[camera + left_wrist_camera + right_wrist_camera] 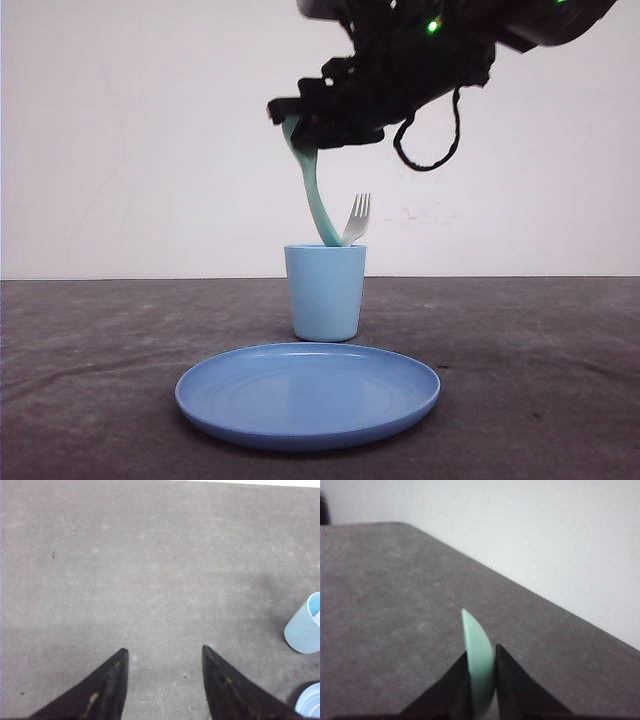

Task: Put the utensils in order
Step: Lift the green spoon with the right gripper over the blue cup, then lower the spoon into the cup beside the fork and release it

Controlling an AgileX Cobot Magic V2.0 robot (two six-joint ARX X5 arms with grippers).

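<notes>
Two utensils meet at the light blue cup (325, 291) in the front view. The white fork (357, 220) stands in the cup, tines up. The right gripper (297, 118) is high above the cup and pinches the bowl end of the mint-green spoon (313, 190). The spoon hangs down from the gripper, almost straight, and its handle tip dips into the cup just beside the fork. So the long way of the spoon points down into the cup, and letting go should drop it in. A blue plate (308, 392) lies on the desk (530, 360) below.

In the left wrist view, the left gripper (165, 655) is wide open, holds nothing, and sits well apart from the cup.

In the right wrist view, the gripper's fingers (512, 677) squeeze the spoon, though it looks blurry here.
</notes>
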